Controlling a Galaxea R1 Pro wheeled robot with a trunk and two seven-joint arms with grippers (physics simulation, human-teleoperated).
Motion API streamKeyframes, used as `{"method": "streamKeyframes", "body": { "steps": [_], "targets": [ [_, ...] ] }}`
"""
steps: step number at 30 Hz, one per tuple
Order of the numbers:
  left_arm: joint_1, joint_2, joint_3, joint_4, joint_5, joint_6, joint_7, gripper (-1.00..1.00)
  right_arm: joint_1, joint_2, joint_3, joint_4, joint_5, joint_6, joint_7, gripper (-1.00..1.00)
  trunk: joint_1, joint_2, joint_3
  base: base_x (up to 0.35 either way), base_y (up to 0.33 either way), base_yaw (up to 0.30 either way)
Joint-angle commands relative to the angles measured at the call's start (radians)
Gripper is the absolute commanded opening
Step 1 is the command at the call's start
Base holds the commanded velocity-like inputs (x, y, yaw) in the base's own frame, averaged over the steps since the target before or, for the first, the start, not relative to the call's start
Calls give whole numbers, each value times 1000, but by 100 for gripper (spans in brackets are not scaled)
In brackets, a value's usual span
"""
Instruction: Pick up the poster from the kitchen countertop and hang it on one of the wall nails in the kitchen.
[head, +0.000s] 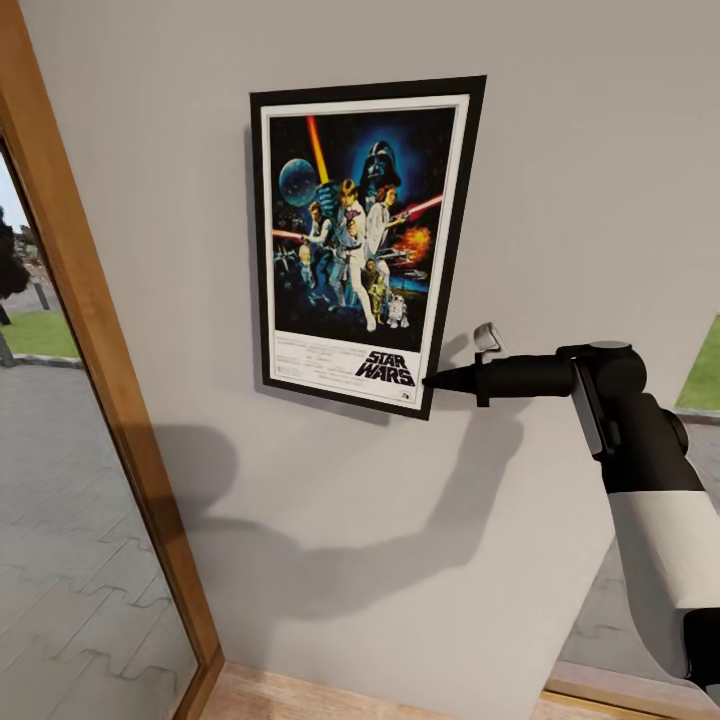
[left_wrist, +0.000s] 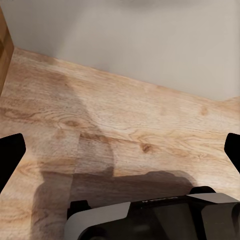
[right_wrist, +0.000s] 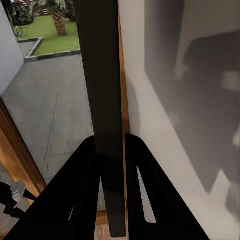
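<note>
The Star Wars poster (head: 360, 240) stands upright against the light-grey wall (head: 580, 150), slightly tilted. My right gripper (head: 432, 381) is shut on its lower right corner, the arm reaching in from the right. In the right wrist view the poster's thin black edge (right_wrist: 100, 75) runs between the two dark fingers (right_wrist: 137, 170) of that gripper (right_wrist: 111, 165). My left gripper (left_wrist: 120, 155) is open and holds nothing, hanging over the pale wood floor (left_wrist: 120, 115). No wall nail shows; the countertop is out of view.
A tall wooden frame (head: 90, 330) with glass borders the wall on the left, paved ground and grass outside. Another window opening (head: 700, 370) lies at the right. My own base (left_wrist: 150, 220) sits below the left gripper.
</note>
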Motion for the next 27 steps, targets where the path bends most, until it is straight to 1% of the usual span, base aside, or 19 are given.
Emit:
{"method": "streamKeyframes", "body": {
  "steps": [1,4,10,27],
  "targets": [
    [0,-1,3,-2,-4,7,-6,100,0,-1,1,0,1,13,5,-100,0,-1,0,0,0,0],
    [0,-1,2,-3,-4,7,-6,100,0,1,1,0,0,8,5,-100,0,-1,0,0,0,0],
    [0,-1,3,-3,-4,7,-6,100,0,1,2,5,1,-25,4,-100,0,-1,0,0,0,0],
    [0,-1,4,-2,-4,7,-6,100,0,2,2,30,1,-36,4,-100,0,-1,0,0,0,0]
  ]
}}
